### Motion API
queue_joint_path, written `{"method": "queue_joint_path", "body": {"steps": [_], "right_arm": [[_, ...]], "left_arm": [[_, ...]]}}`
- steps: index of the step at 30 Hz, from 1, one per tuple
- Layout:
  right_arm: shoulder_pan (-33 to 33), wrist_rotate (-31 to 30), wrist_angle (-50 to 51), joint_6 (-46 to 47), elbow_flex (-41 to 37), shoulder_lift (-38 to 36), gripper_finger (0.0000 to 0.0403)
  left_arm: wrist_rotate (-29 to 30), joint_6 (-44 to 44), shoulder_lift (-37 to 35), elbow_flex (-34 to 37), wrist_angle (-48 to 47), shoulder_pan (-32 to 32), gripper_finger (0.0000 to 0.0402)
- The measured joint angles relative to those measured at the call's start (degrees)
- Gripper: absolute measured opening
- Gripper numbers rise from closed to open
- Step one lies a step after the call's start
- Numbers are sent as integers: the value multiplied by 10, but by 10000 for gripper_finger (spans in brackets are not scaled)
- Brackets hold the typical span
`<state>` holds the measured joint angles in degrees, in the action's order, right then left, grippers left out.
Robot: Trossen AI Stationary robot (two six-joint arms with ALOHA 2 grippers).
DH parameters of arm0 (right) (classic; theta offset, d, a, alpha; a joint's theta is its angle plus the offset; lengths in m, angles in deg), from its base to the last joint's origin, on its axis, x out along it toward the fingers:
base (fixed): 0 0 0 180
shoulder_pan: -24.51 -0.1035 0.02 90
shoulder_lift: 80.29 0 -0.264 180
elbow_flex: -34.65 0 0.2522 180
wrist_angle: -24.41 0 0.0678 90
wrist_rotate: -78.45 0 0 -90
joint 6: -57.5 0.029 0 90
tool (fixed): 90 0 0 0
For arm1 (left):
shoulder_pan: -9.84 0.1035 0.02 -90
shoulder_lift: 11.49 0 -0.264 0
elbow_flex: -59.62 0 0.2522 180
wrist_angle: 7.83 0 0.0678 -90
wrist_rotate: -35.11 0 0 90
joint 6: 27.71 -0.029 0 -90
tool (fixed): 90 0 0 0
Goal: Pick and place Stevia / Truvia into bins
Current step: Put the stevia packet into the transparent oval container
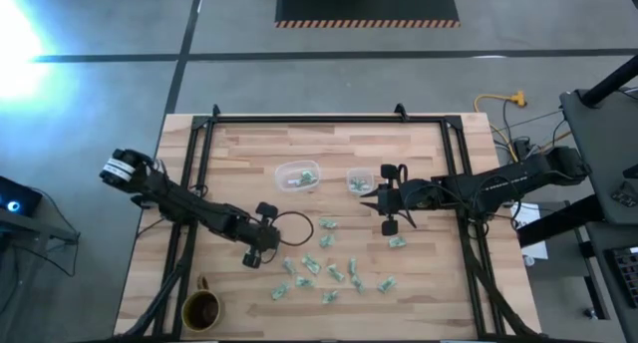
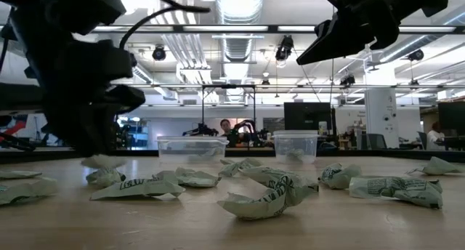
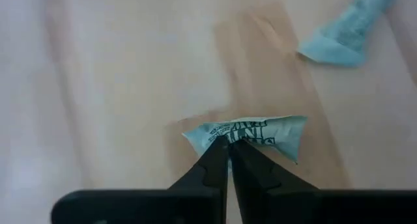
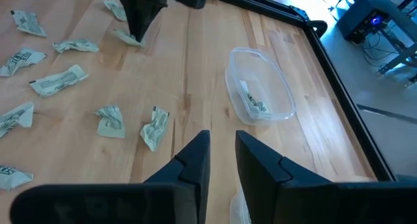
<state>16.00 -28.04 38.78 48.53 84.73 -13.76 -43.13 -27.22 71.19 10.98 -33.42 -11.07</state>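
Both fingers of the left gripper [image 3: 229, 149] pinch a packet [image 3: 260, 133], hiding its near edge.

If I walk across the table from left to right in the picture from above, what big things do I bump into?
Brown mug → left gripper → wider clear bin → smaller square bin → right gripper.

Two slim black robot arms with jointed segments. The left arm [image 1: 189, 208] has a silver-and-white cylindrical motor cap at its base end and a thin black cable looping beside its wrist. Both grippers end in matte black, tapering wedge-shaped fingers [image 4: 192, 160].
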Motion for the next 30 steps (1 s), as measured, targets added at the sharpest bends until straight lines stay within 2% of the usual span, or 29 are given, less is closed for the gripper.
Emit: {"method": "queue_joint_path", "body": {"steps": [17,20,30], "right_arm": [[0,0,0,0,0,0,64],[0,0,0,0,0,0,61],[0,0,0,0,0,0,62]], "left_arm": [[246,-72,-118,-1,8,5,0],[264,-91,-144,-1,9,17,0],[263,-144,-185,-1,19,90,0]]}}
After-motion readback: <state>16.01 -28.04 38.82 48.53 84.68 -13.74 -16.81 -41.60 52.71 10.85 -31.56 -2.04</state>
